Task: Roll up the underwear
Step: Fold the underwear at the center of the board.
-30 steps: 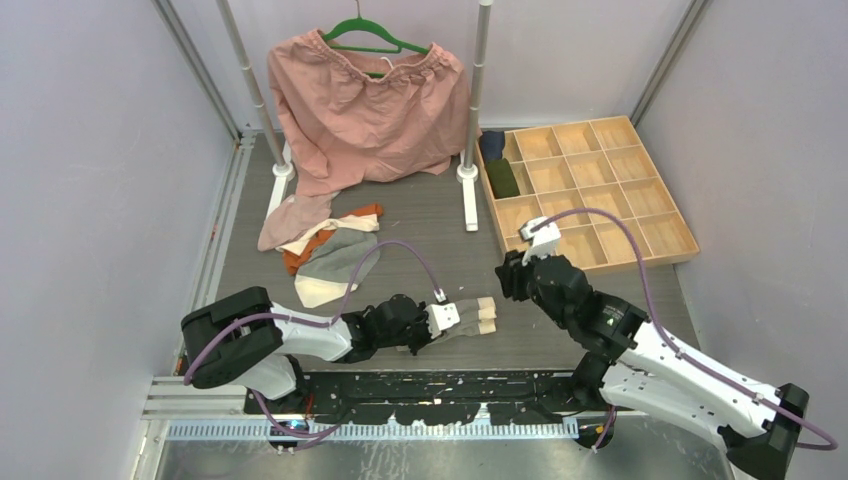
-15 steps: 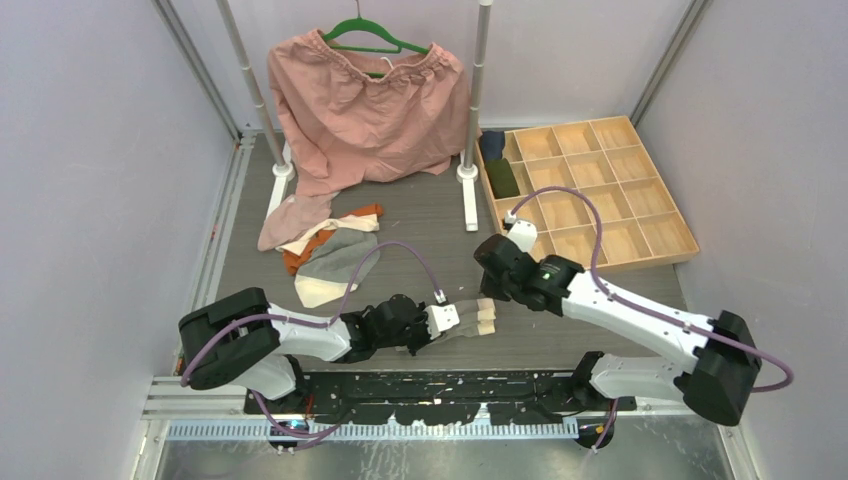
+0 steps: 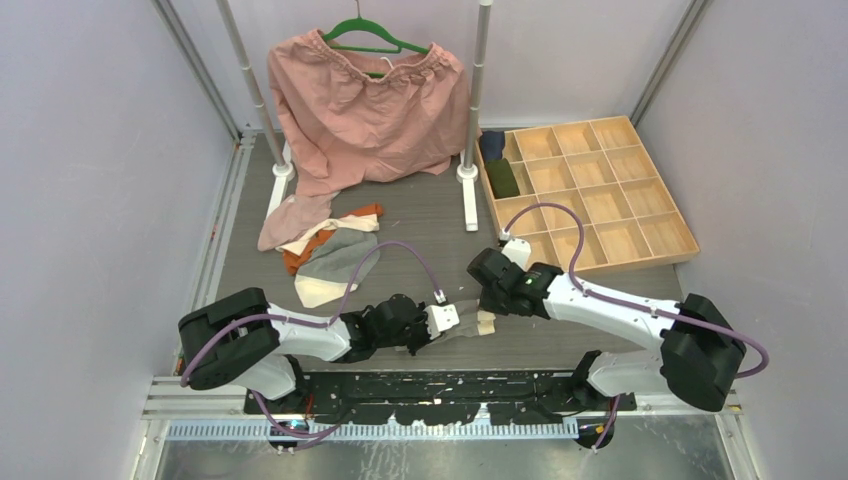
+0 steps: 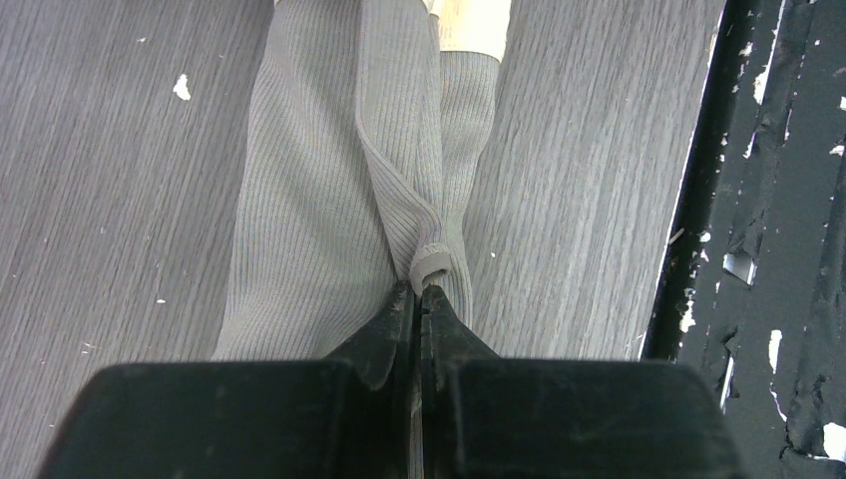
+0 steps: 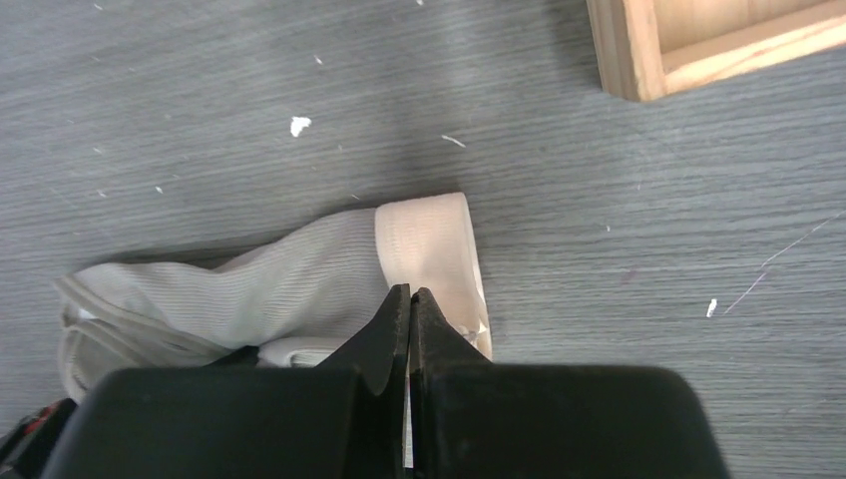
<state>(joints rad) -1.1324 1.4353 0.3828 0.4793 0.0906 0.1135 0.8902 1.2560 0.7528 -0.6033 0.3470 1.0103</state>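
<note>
L gripper (image 4: 419, 291): jaws clamped on a raised fold of the grey underwear (image 4: 319, 200); garment lies folded lengthwise on table (image 4: 110, 200) nr front edge, cream waistband (image 5: 429, 239) at far end. R gripper (image 5: 410, 294): jaws together, tips over that band (grip on cloth not determinable). Other underwear pile (image 3: 330, 252) lies apart, rear-left; wooden tray (image 3: 620, 205) rear-right.

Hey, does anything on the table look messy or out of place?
Yes. The pink garment hangs lopsided, one leg trailing onto the table. Beside that leg, spare underwear lies in a loose heap. The grey underwear in the left gripper is bunched, not flat.
</note>
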